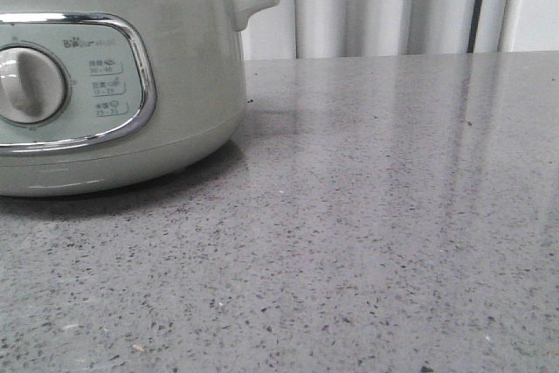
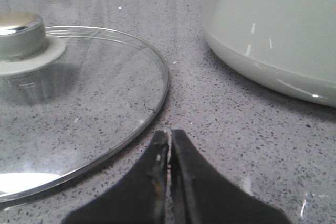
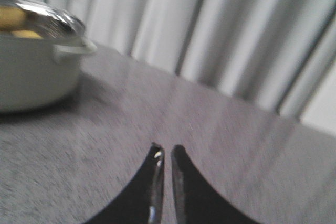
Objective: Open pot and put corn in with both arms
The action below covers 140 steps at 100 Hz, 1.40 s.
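A grey speckled stone surface (image 1: 376, 242) fills the lower two thirds of the front view, polished enough to carry pale vertical streaks of reflected light across its right half. Behind it, along the top of the frame, hang white pleated curtains (image 1: 384, 2), with one dark narrow gap (image 1: 477, 2) between folds at upper right. The light is soft and even, casting faint shadows.

You see even, soft light; the pot (image 1: 113, 85) casts a faint shadow, and the right wrist view is motion-blurred.
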Tool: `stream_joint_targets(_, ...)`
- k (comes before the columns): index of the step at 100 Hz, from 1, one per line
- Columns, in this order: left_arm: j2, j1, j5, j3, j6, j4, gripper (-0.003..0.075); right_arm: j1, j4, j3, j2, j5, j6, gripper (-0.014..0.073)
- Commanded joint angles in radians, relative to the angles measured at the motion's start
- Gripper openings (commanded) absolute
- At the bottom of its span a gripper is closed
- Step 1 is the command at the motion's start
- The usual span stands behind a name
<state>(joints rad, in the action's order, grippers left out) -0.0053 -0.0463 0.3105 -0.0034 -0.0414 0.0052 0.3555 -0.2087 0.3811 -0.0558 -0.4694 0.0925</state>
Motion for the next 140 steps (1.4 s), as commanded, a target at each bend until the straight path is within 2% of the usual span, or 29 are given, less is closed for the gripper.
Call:
stream_joint_targets(1,-0.028,0.001,-0.057,0.026,-0.012,0.000,-0.0020,-0.123,0.052,-0.039,-0.012,0.129,0.000,0.0005)
stream_joint_targets(20,-0.028,0.001,-0.057,0.026,-0.012,0.000,-0.0020,-0.352,0.188,-0.247,-0.012,0.319,0.000,0.0005)
stream_joint_targets(35,-0.028,0.001,-0.057,0.026,-0.012,0.000,-0.0020,-0.418,0.209,-0.413,-0.012,0.462,0.000,0.0005)
stream_joint_targets(41,-0.028,0.001,-0.057,0.026,-0.012,0.000,-0.0020,-0.418,0.203,-0.399,-0.004,0.306,0.000,0.0005)
stream_joint_targets(48,-0.028,0.001,-0.057,0.026,-0.012,-0.005,-0.0020,-0.418,0.209,-0.402,0.012,0.193,0.000,0.0005)
stream_joint_targets(62,-0.028,0.001,-0.057,0.026,-0.012,-0.005,-0.0020,-0.418,0.209,-0.410,0.094,0.166,0.000,0.0005)
stream_joint_targets(140,-0.028,0.001,-0.057,0.026,-0.012,-0.005,-0.0020,-0.418,0.203,-0.410,0.089,0.158,0.000,0.0005)
